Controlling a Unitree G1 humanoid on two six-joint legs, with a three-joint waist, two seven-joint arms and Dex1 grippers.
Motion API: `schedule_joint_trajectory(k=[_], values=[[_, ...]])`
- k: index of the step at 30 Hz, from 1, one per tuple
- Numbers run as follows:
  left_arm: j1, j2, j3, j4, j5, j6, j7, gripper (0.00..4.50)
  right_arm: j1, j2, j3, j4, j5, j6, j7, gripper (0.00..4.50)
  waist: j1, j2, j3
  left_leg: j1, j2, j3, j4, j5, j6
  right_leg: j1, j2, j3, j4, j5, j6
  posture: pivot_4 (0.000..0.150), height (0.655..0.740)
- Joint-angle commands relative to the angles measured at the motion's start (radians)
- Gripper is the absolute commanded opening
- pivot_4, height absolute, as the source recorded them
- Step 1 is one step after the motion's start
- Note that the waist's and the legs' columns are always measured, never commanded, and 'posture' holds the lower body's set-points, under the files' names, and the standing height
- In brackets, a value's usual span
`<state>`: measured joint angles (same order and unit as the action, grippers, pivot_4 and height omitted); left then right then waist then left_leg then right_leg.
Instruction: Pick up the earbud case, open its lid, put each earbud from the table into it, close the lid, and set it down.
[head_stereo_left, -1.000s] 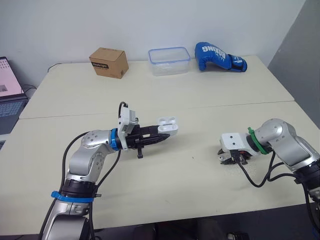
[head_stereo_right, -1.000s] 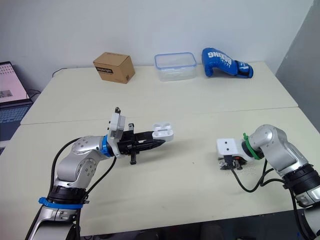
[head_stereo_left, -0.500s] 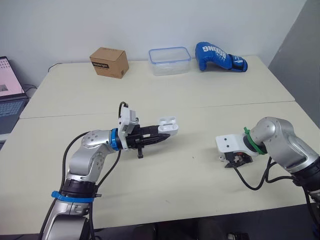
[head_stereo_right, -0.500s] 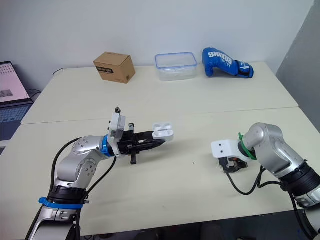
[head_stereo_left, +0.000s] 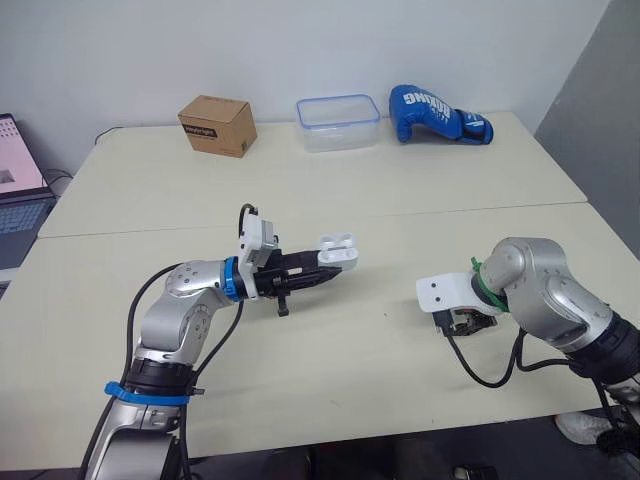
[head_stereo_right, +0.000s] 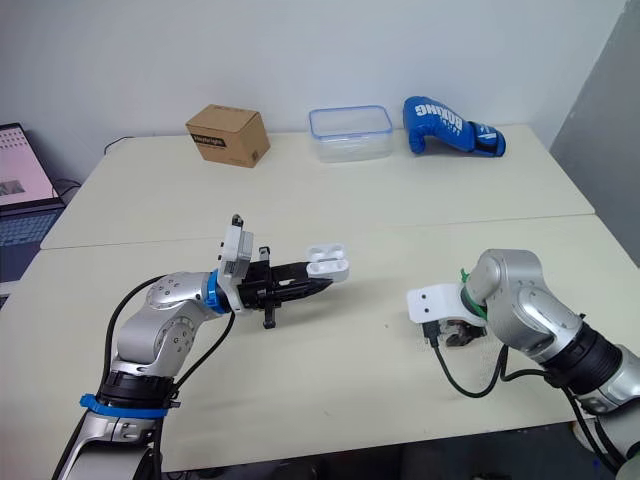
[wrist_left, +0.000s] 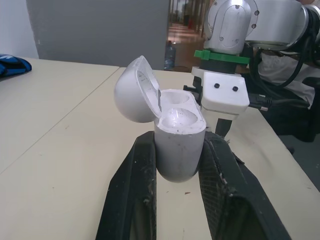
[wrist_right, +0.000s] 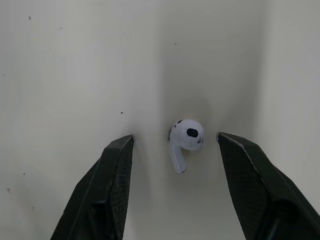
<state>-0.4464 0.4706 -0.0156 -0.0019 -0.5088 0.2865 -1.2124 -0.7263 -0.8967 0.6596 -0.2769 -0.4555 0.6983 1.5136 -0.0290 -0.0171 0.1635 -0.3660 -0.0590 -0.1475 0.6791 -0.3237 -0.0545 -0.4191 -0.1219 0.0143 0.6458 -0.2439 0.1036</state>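
Observation:
My left gripper (head_stereo_left: 322, 272) is shut on the white earbud case (head_stereo_left: 337, 249), held well above the table at centre left. In the left wrist view the case (wrist_left: 178, 140) stands upright between the fingers with its lid (wrist_left: 134, 91) swung open, and both sockets look empty. My right gripper (head_stereo_left: 462, 322) points down at the table on the right. In the right wrist view the right gripper (wrist_right: 175, 140) is open, and a white earbud (wrist_right: 184, 140) lies on the table between its fingers, touching neither.
Along the far edge of the table (head_stereo_left: 400, 200) stand a cardboard box (head_stereo_left: 217, 124), a clear plastic container (head_stereo_left: 338, 121) and a blue boxing glove (head_stereo_left: 438, 113). A laptop (head_stereo_left: 18, 180) sits off the table's left side.
My right arm has swung so its wrist and gripper sit a little further left, toward the table's middle. The left gripper and the case have stayed put.

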Motion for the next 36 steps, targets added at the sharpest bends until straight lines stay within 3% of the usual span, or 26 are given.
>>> schedule_joint_trajectory(k=[1, 21, 24, 26, 36], values=[[-0.013, -0.001, -0.002, -0.032, -0.008, -0.022, -0.004, 0.77, -0.023, 0.007, 0.027, -0.023, -0.042, 0.017, 0.027, 2.73, 0.0, 0.0, 0.0, 0.0, 0.0, 0.0, 0.0, 0.0, 0.0, 0.0, 0.0, 0.0, 0.0, 0.0, 0.0, 0.15, 0.7307], [0.004, -0.008, -0.011, -0.044, -0.007, -0.037, 0.017, 0.77, -0.087, 0.014, 0.107, -0.009, -0.115, -0.005, 0.099, 2.73, 0.0, 0.0, 0.0, 0.0, 0.0, 0.0, 0.0, 0.0, 0.0, 0.0, 0.0, 0.0, 0.0, 0.0, 0.0, 0.15, 0.7307], [0.004, -0.005, -0.011, -0.043, -0.008, -0.038, 0.018, 0.77, -0.085, 0.013, 0.111, -0.015, -0.115, -0.001, 0.101, 2.18, 0.0, 0.0, 0.0, 0.0, 0.0, 0.0, 0.0, 0.0, 0.0, 0.0, 0.0, 0.0, 0.0, 0.0, 0.0, 0.15, 0.7307], [0.002, -0.003, -0.011, -0.041, -0.008, -0.038, 0.018, 0.77, -0.084, 0.012, 0.114, -0.018, -0.116, 0.002, 0.101, 1.54, 0.0, 0.0, 0.0, 0.0, 0.0, 0.0, 0.0, 0.0, 0.0, 0.0, 0.0, 0.0, 0.0, 0.0, 0.0, 0.15, 0.7307], [-0.005, -0.002, -0.014, -0.035, -0.006, -0.04, 0.015, 0.77, -0.073, 0.004, 0.138, -0.056, -0.132, 0.029, 0.101, 1.54, 0.0, 0.0, 0.0, 0.0, 0.0, 0.0, 0.0, 0.0, 0.0, 0.0, 0.0, 0.0, 0.0, 0.0, 0.0, 0.15, 0.7307]])
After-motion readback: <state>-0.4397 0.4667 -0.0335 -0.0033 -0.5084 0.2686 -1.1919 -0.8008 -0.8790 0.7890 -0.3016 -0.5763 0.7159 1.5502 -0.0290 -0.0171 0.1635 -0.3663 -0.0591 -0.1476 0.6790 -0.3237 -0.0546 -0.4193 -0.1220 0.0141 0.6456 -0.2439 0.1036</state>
